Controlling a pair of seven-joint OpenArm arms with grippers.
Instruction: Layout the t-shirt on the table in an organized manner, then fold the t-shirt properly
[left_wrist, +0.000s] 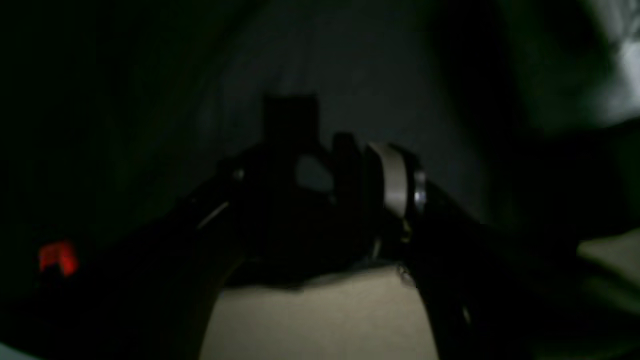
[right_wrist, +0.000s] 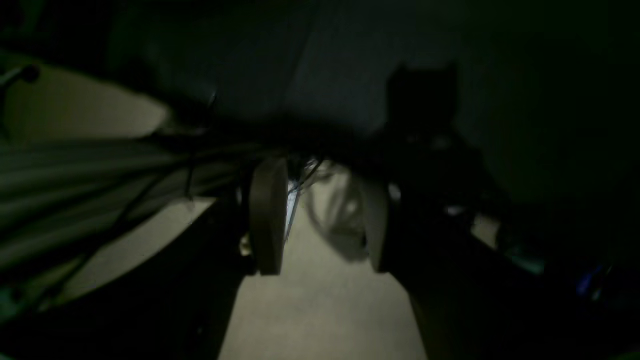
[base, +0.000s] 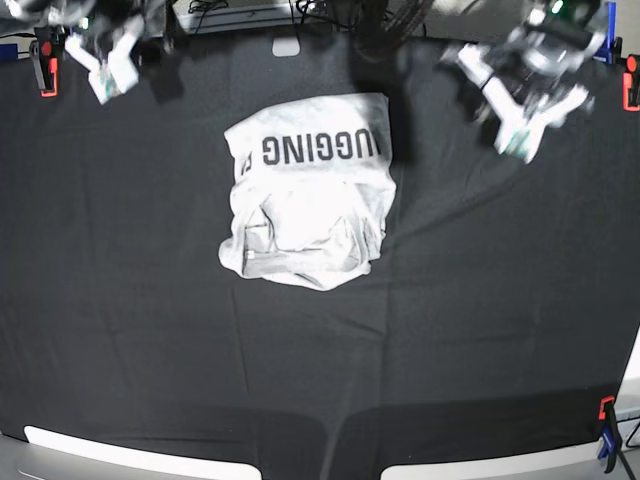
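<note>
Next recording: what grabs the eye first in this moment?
A white t-shirt lies bunched in a rough folded heap at the upper middle of the black table, its dark lettering upside down in the base view. Both arms hang back at the far corners, the left gripper and the right gripper clear of the cloth, fingers empty.

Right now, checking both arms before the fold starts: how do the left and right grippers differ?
The left gripper hangs over bare cloth at the far left corner, lower over the table; the right gripper sits higher, at the table corner near a red clamp. Both are open, empty and off the shirt.
</note>
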